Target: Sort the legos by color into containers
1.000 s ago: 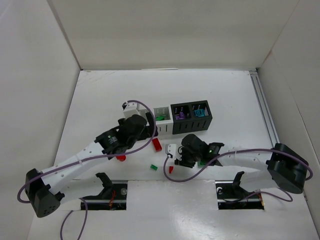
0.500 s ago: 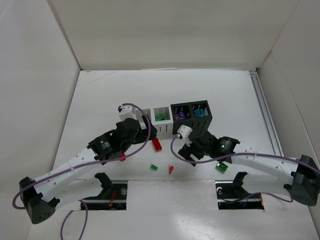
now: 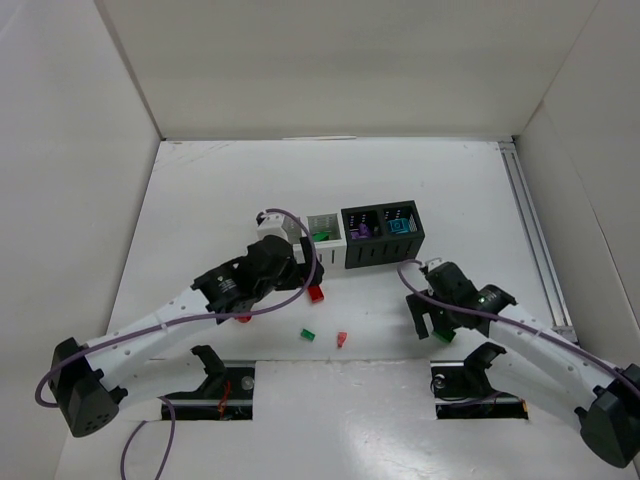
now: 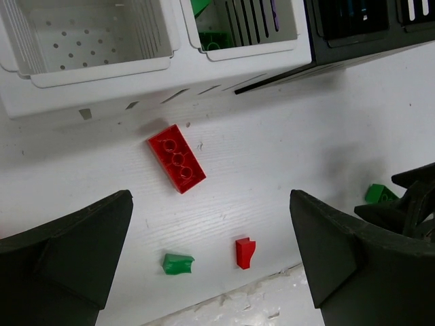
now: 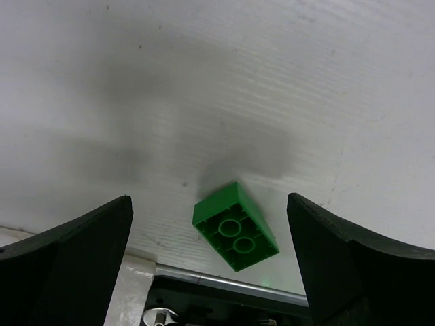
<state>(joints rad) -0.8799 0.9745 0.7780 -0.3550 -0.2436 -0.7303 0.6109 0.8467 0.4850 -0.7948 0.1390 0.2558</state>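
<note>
At the near edge of the white bench [image 5: 204, 81], a green rectangular plastic brick [image 5: 236, 226] was seen lying flat and askew. The right claw [image 5: 209, 200] was held over it with its fingers spread wide, one on either side, and the brick was touched by neither.

To the left, a small red plastic piece [image 4: 243, 252] and a small green plastic piece [image 4: 178, 263] were found loose on the bench, near each other but apart. Another red piece [image 3: 242, 317] was partly hidden under the left arm, and its shape could not be told.

The left claw [image 4: 211, 197] was held above the bench, with its fingers wide apart and nothing gripped between them. Beyond it, a red rectangular studded brick [image 4: 177, 158] lay diagonally, just in front of the bins and apart from them.

Farther back, four square slatted bins were joined in a row. The two white bins [image 4: 102, 68] were set on the left, and green pieces [image 4: 217, 46] were seen in the right one of them. The two black bins [image 3: 383, 252] were set on the right. A purple piece [image 3: 364, 232] lay in the left one and a teal piece [image 3: 400, 226] in the right one.
</note>
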